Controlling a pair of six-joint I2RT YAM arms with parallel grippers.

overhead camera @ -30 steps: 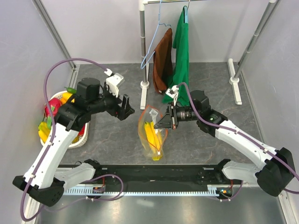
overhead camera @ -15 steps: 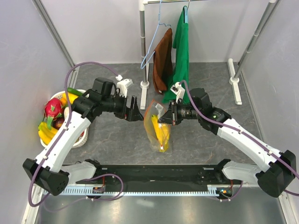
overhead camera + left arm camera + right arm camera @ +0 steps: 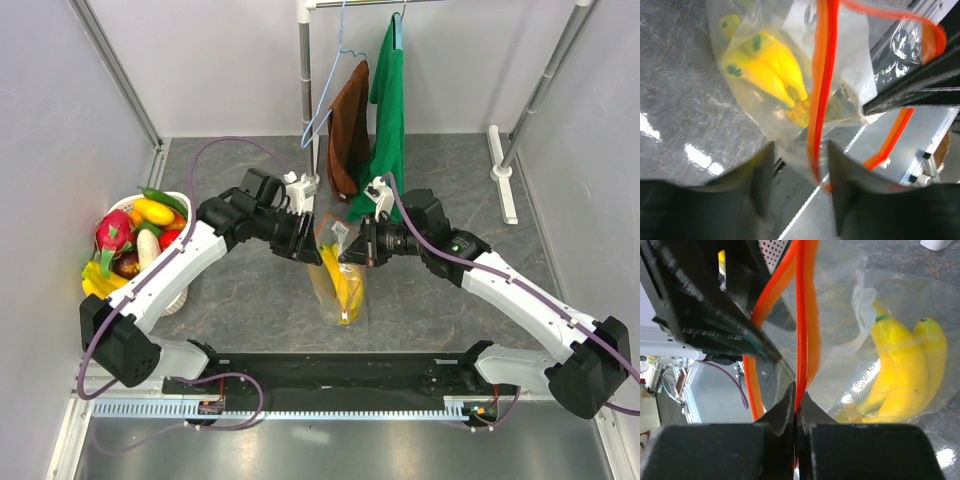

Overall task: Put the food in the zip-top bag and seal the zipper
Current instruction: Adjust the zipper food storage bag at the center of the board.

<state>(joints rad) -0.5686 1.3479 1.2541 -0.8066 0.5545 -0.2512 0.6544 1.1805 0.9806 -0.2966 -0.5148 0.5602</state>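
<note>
The zip-top bag [image 3: 338, 282] hangs above the table between my two grippers, with the yellow banana bunch [image 3: 343, 285] inside it. My right gripper [image 3: 796, 400] is shut on the red-orange zipper [image 3: 801, 340] at the bag's top edge, and the banana bunch [image 3: 895, 365] shows through the plastic. My left gripper [image 3: 800, 170] straddles the opposite rim. Its fingers are still apart, with the zipper [image 3: 816, 125] and clear film between them. In that view the banana bunch [image 3: 770, 65] lies below the white label [image 3: 850, 65]. The bag's mouth gapes open.
A white basket [image 3: 172, 297] at the left wall holds more food [image 3: 135, 235]: red, green, yellow and whitish pieces. Behind the bag stands a clothes rack [image 3: 308, 100] with a brown cloth [image 3: 349, 130], a green cloth [image 3: 387, 110] and a blue hanger.
My left arm has swung right from near the basket to the bag's rim, and its fingers have narrowed around the edge. My right gripper has kept hold of the zipper, hardly moving.
</note>
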